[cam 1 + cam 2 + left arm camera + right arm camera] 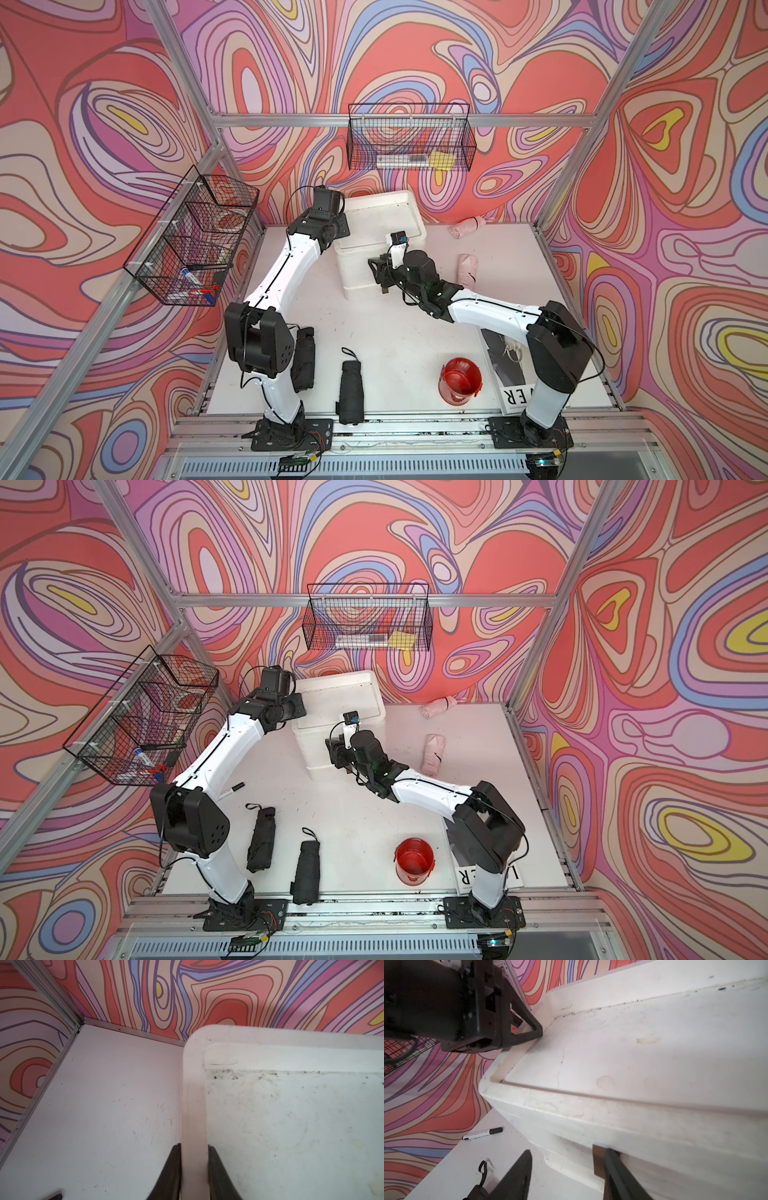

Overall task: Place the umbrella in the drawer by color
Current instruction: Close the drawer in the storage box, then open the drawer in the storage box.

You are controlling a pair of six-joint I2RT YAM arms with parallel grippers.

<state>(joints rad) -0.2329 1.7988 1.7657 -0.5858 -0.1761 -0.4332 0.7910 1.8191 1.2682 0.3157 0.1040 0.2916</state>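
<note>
The white drawer unit stands at the back middle of the table. My left gripper is shut on the raised rim of its top, one finger on each side; it also shows in the right wrist view as the left gripper. My right gripper is open at the unit's front, one finger against a brown handle. Two black folded umbrellas lie near the front. Two pink folded umbrellas lie to the right of the unit.
A red bucket and a magazine sit at the front right by the right arm's base. A marker pen lies left of the unit. Wire baskets hang on the left wall and the back wall.
</note>
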